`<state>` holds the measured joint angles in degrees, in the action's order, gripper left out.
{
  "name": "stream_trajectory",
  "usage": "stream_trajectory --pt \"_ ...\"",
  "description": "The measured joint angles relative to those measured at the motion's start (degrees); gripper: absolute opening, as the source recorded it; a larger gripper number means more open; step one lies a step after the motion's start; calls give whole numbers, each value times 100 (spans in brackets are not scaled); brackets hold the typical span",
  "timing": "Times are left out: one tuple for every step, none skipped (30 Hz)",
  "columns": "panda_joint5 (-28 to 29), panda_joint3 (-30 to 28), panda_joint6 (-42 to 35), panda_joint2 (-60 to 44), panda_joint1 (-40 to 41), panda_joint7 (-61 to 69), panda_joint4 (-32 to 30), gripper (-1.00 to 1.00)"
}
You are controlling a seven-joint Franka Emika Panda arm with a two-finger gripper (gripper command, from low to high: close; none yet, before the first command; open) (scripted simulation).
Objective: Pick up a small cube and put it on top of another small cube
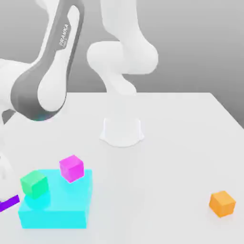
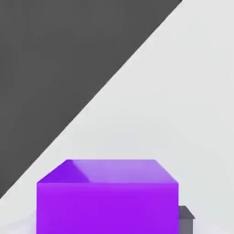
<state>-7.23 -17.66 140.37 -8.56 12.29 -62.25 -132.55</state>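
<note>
A: In the exterior view, far left, a purple cube (image 1: 8, 204) pokes in at the edge beside the large cyan block (image 1: 55, 209), which carries a green cube (image 1: 34, 184) and a magenta cube (image 1: 71, 167).

B: The hand view shows that purple cube up close, the gripper (image 2: 107, 224) clamped on it. An orange cube (image 1: 222, 203) sits far right; the white table (image 1: 157, 181) between lies open.
</note>
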Motion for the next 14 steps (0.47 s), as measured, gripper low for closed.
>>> stream_trajectory --pt "117 -30 -18 217 -12 -249 -181 -100" --pt "246 -48 -37 435 -2 -508 -363 -100" --pt "385 -42 -57 653 20 -775 -543 -100" --pt "531 -83 -79 872 2 -1048 -724 -100" --pt "679 -62 -103 1088 45 -1320 -902 -100" --pt "837 -21 -132 1311 101 -1605 -1084 -100" --pt "892 -12 -37 1340 115 -1740 -1204 -100" --pt "875 -13 135 1246 109 -1774 -1285 -100" --pt "814 -17 346 1091 96 -1753 -1347 -100" --pt "724 -31 576 905 70 -1699 -1399 -100" --pt "626 -9 784 730 77 -1635 -1441 100" --pt "626 -9 784 730 63 -1635 -1441 100" --pt "626 -9 784 730 58 -1635 -1441 100" --pt "626 -9 784 730 56 -1635 -1441 100"
